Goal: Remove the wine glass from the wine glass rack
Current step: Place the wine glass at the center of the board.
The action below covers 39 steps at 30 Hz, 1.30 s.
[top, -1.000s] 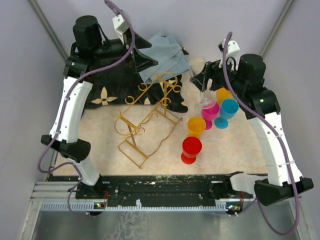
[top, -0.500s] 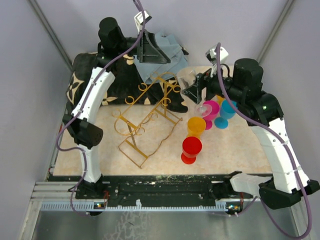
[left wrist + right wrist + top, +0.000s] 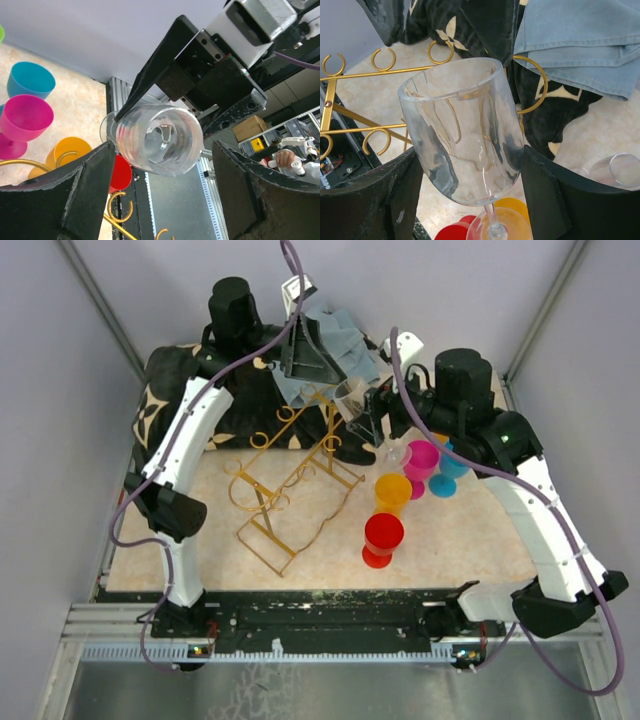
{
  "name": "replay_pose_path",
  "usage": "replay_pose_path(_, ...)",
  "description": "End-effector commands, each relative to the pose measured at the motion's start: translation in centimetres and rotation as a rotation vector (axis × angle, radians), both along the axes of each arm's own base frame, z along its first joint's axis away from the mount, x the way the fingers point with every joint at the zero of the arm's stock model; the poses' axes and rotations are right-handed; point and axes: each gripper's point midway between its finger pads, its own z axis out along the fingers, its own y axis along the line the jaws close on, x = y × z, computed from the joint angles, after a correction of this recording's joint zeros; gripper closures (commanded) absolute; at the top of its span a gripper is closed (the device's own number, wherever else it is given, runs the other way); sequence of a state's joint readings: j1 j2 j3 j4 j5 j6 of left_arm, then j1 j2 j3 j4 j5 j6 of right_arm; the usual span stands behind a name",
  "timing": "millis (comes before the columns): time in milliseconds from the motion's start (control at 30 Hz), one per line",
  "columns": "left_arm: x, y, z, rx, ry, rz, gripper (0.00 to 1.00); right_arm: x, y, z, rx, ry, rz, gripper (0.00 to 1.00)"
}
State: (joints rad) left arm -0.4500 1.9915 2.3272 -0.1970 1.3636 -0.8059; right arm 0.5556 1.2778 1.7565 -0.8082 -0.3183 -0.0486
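The right gripper (image 3: 365, 415), clamped on the clear stemmed wine glass (image 3: 462, 135), has swung it leftward, between the wide-spread fingers of the left gripper (image 3: 303, 358). The gold wire rack (image 3: 290, 480) lies just beneath. The glass is still held, so a handover seems likely.

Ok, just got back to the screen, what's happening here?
The right gripper holds a clear wine glass tilted in the air beside the far end of the gold wine glass rack, which carries no glasses. The left gripper is open and faces the glass's mouth close by, touching nothing. Several coloured glasses stand to the right of the rack.
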Motion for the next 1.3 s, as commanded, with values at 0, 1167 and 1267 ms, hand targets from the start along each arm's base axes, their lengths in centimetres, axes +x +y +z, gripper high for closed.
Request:
replay_pose_path(0, -0.7, 0.5, 0.2, 0.013, -0.078, 0.046, 0.18, -0.1, 0.1, 4.9, 0.067, -0.149, 0.000, 0.97)
replay_pose_path(1167, -3.5, 0.1, 1.1, -0.018, -0.147, -0.035, 1.00, 0.3, 2.0, 6.9, 0.085, -0.206, 0.031, 0.93)
replay_pose_path(1267, -3.7, 0.3, 1.4, -0.028, -0.166, -0.032, 1.00, 0.3, 1.5, 6.6, 0.082, -0.207, 0.011, 0.80)
